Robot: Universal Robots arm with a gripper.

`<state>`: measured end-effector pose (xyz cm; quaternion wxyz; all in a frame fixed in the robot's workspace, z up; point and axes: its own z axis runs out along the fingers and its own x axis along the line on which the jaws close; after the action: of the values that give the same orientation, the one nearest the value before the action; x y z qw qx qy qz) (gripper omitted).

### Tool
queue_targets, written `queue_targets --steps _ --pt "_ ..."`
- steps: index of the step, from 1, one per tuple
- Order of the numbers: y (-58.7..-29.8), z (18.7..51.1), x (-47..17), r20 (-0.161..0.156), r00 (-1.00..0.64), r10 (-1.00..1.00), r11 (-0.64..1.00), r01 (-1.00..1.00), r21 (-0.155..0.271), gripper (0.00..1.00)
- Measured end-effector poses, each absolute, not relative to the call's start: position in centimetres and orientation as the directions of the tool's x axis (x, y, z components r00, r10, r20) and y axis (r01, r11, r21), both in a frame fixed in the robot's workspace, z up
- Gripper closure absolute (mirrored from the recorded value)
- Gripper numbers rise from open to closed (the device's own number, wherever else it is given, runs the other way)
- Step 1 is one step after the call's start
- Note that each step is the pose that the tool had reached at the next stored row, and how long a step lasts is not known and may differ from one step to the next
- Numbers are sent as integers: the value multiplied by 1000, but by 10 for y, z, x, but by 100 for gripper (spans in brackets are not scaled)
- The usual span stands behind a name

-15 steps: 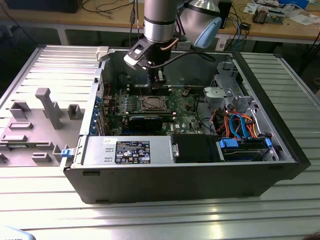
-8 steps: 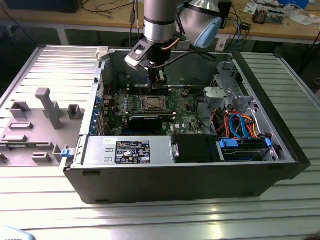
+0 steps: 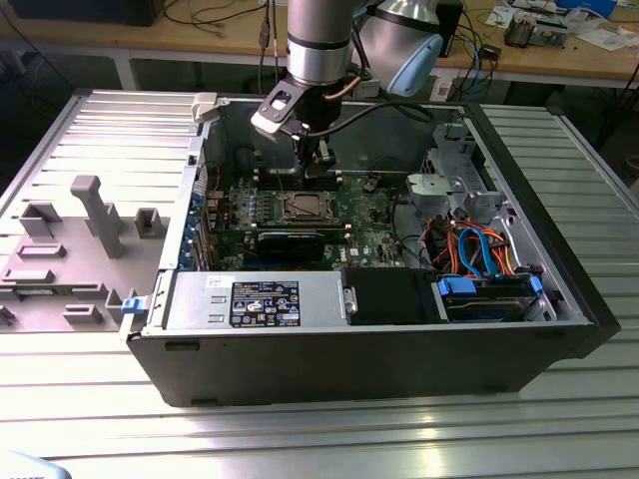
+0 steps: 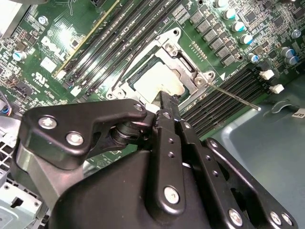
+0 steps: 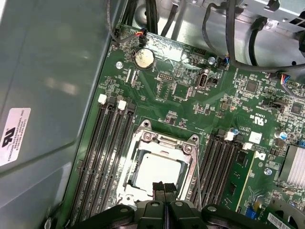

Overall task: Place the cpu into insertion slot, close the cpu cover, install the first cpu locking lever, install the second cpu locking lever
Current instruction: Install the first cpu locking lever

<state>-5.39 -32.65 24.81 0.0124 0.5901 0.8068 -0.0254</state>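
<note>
**pincer pressed shut over the seated cpu**

the arm hung down into an open computer case [image 3: 559, 261] that lay on a ribbed metal worktop [image 3: 300, 429]. the pincer [image 5: 163, 187] had its two fingers pressed together with nothing pinched between them. its tip hung right over the processor socket on the green motherboard [image 5: 181, 95].

directly under that tip lay the cpu [image 5: 155, 169], flat in its slot with its pale metal top showing. the cpu cover [image 5: 164, 141] lay down around the chip, and its square window framed it. whether the pincer's tip touched the cover's near edge could not be told.

in the second wrist view the fingertips [image 4: 166, 114] stood at the edge of the socket. just beside the pincer, a thin wire lever [image 4: 236, 98] slanted away from the socket's corner and out over the memory slots [image 4: 233, 81]. a second thin lever [image 4: 131, 64] ran along the socket's opposite side, a little further from the pincer. whether either lever was hooked down could not be told.

in the first wrist view a coin battery [image 5: 143, 58] sat well beyond the pincer's tip, near the grey case wall.
</note>
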Motion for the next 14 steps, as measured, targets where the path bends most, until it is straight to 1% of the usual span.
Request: queue_targets --steps 14 --pt "-326 248 -54 -50 -335 941 334 942 -26 89"
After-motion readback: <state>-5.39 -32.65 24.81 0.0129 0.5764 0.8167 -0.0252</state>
